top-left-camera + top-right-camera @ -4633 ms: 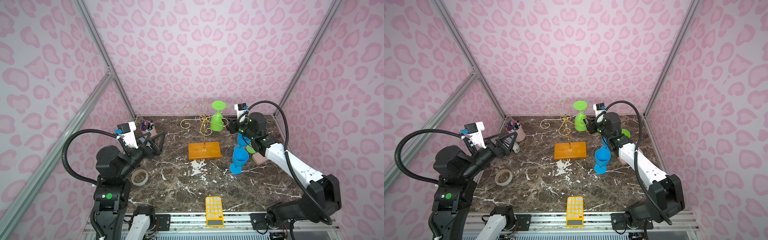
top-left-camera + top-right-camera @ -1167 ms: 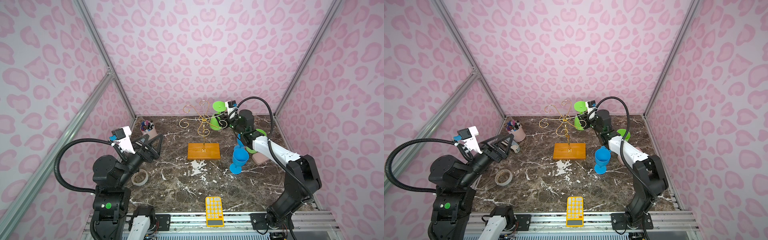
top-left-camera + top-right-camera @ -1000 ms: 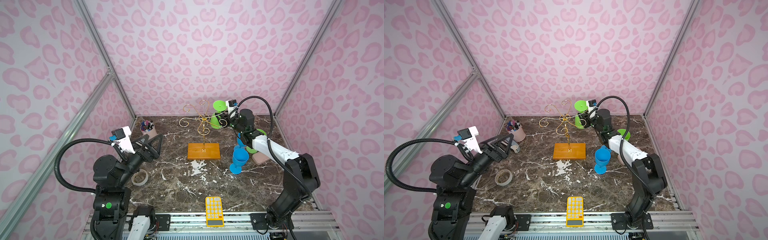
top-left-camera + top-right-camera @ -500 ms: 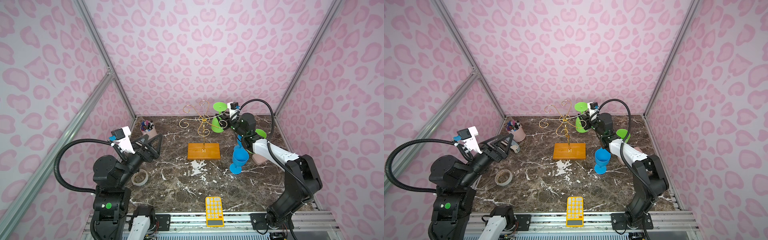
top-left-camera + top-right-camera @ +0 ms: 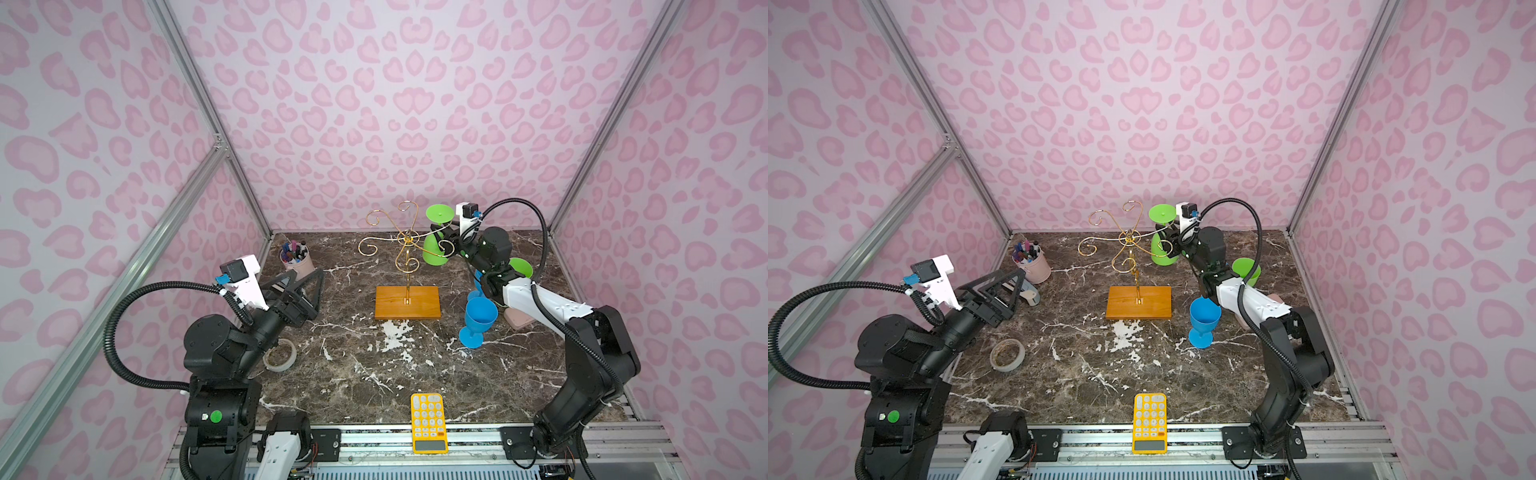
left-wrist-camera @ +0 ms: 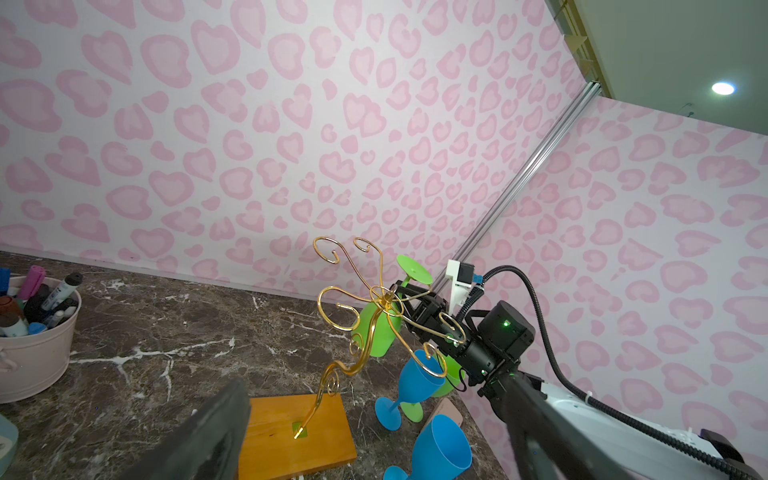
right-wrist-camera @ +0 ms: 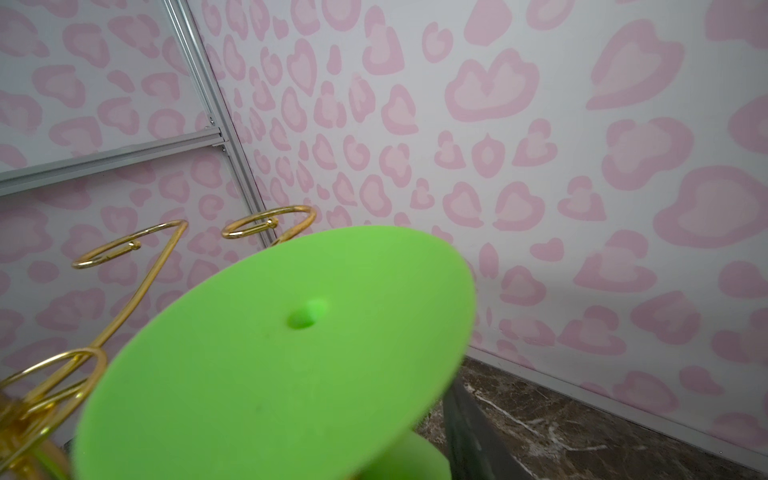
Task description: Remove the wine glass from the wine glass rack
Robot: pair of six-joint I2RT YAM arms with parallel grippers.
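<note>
The green wine glass (image 5: 432, 253) (image 5: 1160, 254) hangs upside down and tilted on a right-hand arm of the wine glass rack (image 5: 406, 245) (image 5: 1127, 241), a gold wire stand on an orange wooden base (image 5: 424, 305). My right gripper (image 5: 442, 235) (image 5: 1168, 237) is closing on the wine glass at the top of its bowl, just under the foot. In the right wrist view the glass's round foot (image 7: 291, 353) fills the lower frame, beside gold scrolls (image 7: 124, 249). My left gripper (image 5: 309, 282) (image 5: 1007, 282) hovers open and empty, left of the rack.
Two blue goblets (image 5: 478, 320) and a green one (image 5: 520, 268) stand under my right arm, by a pink block (image 5: 517, 321). A pink cup of markers (image 5: 295, 259) is at the back left. A tape roll (image 5: 282, 355) and a yellow calculator (image 5: 428, 422) lie nearer the front.
My right gripper moved left to the hanging glass and is closing on it. Over the last second the glass has tilted and shifted slightly right. The left arm draws back slightly.
</note>
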